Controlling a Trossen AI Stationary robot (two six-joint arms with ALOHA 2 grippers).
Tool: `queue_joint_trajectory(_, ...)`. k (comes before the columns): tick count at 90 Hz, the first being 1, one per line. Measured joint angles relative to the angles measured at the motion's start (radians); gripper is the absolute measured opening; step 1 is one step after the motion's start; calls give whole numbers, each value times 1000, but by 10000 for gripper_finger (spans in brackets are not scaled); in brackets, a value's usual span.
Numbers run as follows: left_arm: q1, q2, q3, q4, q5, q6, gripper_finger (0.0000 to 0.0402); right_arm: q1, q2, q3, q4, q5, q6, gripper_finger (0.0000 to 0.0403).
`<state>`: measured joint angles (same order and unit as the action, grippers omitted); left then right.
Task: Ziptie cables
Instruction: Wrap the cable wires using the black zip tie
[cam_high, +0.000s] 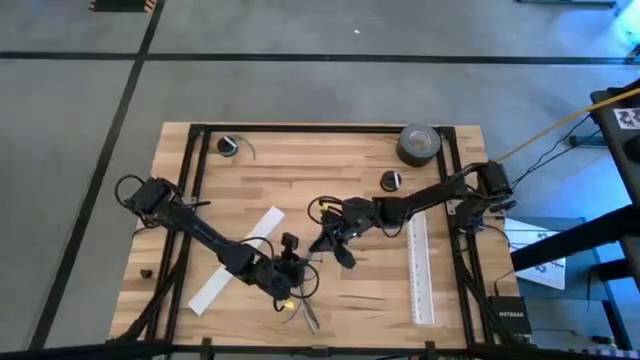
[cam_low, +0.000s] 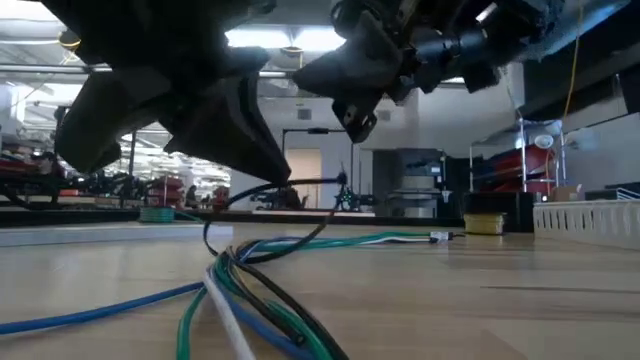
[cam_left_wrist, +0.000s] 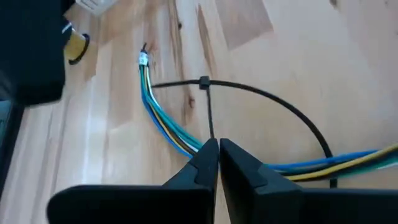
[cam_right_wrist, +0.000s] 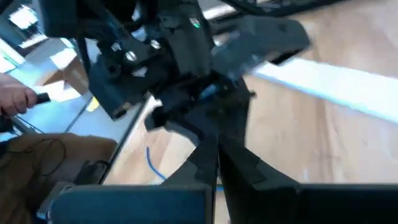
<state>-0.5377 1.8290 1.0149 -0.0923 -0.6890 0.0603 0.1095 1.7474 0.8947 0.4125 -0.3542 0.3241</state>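
Left wrist view shows the left gripper (cam_left_wrist: 217, 146) pinched shut on the ziptie (cam_left_wrist: 261, 93), already looped round the cables (cam_left_wrist: 163, 121) on the table, so cinching comes next, while the right gripper (cam_right_wrist: 217, 146), closed and seemingly empty, hovers nearby.

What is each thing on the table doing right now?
Ziptie: closed into a loose loop around the cables, tail free.
Cables: bundled, lying on the table.
Left tool: shut on the ziptie loop.
Right tool: shut, raised above the table.
Tape roll: lying flat.
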Motion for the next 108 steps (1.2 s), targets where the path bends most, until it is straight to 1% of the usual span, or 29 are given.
queue_joint_trajectory(7,0,-1,0,9,-1,0,0,-19,-26,-1,-123,4,8,2)
queue_joint_trajectory(13,0,-1,0,6,-2,0,0,-42,-53,-1,-241,6,8,12)
queue_joint_trajectory(26,1,-1,0,11,-2,-1,0,-66,-70,-13,-376,12,4,60)
queue_joint_trajectory(36,2,-1,0,14,-2,-22,0,-52,-70,-52,-383,19,9,106)
queue_joint_trajectory(46,5,-1,0,23,-1,-65,0,-25,-70,-100,-382,94,12,146)
queue_joint_trajectory(52,20,-1,0,25,0,-122,2,-7,-69,-122,-347,133,13,163)
queue_joint_trajectory(57,45,-1,0,26,15,-200,10,6,-69,-130,-316,157,12,174)
queue_joint_trajectory(64,90,-1,0,26,105,-290,30,20,-69,-136,-295,186,11,183)
queue_joint_trajectory(70,125,1,0,27,191,-326,52,30,-69,-136,-293,206,6,186)
queue_joint_trajectory(74,144,2,0,26,226,-337,67,34,-69,-136,-293,213,-3,187)
queue_joint_trajectory(85,179,3,0,27,272,-317,105,37,-69,-137,-291,223,-17,188)
queue_joint_trajectory(93,191,3,0,35,324,-298,126,37,-69,-137,-291,224,-19,188)
queue_joint_trajectory(108,193,3,0,42,340,-278,148,37,-69,-137,-288,232,-40,188)
